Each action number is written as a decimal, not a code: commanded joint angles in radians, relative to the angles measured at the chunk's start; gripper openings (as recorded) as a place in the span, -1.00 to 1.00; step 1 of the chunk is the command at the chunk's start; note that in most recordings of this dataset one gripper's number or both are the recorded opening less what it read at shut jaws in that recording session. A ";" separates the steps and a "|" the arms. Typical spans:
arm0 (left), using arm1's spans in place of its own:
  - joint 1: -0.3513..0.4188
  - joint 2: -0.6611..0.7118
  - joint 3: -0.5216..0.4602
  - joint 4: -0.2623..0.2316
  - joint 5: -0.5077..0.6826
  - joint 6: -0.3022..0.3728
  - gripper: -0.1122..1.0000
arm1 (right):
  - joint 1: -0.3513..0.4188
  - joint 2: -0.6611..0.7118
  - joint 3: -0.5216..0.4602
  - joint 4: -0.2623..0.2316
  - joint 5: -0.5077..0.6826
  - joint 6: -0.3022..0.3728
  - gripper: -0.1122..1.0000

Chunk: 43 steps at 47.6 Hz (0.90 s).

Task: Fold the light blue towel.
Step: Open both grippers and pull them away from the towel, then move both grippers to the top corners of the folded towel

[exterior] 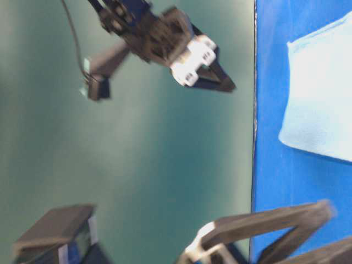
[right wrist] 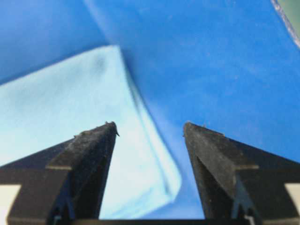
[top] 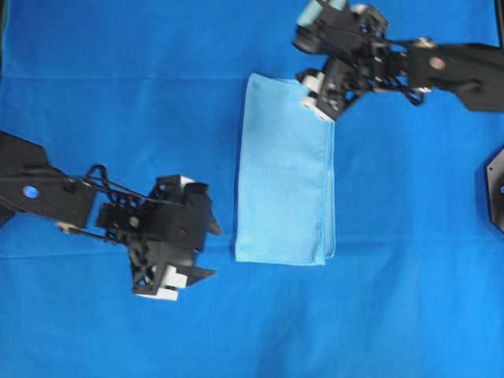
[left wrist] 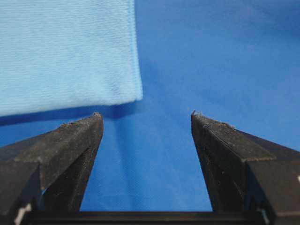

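Blue cloth [top: 94, 79] covers the whole table, and the light blue towel [top: 285, 177] lies flat in the middle, already folded into a tall strip. It looks soft, thin and floppy, so a corner or edge seems the best spot to pinch. The left gripper [top: 203, 250] is wide open and holds nothing. The right gripper [top: 315, 98] is open too, maybe just above the towel's top corner.

The towel [top: 285, 173] lies folded on the worktop [top: 409, 315], near the middle of the overhead view, its long side running top to bottom. The left claw [top: 214, 250] sits just left of its lower corner, apart from it. The right claw [top: 313, 98] is over its upper right corner.
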 commanded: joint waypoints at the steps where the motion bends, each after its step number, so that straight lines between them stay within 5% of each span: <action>1: 0.018 -0.074 0.014 0.005 -0.006 0.000 0.50 | 0.038 -0.104 0.028 -0.002 0.009 0.006 0.31; 8: 0.060 -0.155 0.081 0.005 -0.074 0.009 0.50 | 0.100 -0.227 0.115 0.014 -0.006 0.011 0.31; 17: 0.137 -0.258 0.202 0.006 -0.298 0.026 0.50 | 0.150 -0.402 0.255 0.060 -0.120 0.011 0.31; 30: 0.249 -0.385 0.374 0.005 -0.554 0.092 0.50 | 0.152 -0.575 0.431 0.064 -0.322 0.009 0.31; 43: 0.284 -0.433 0.437 0.006 -0.584 0.092 0.50 | 0.143 -0.626 0.515 0.067 -0.370 0.009 0.31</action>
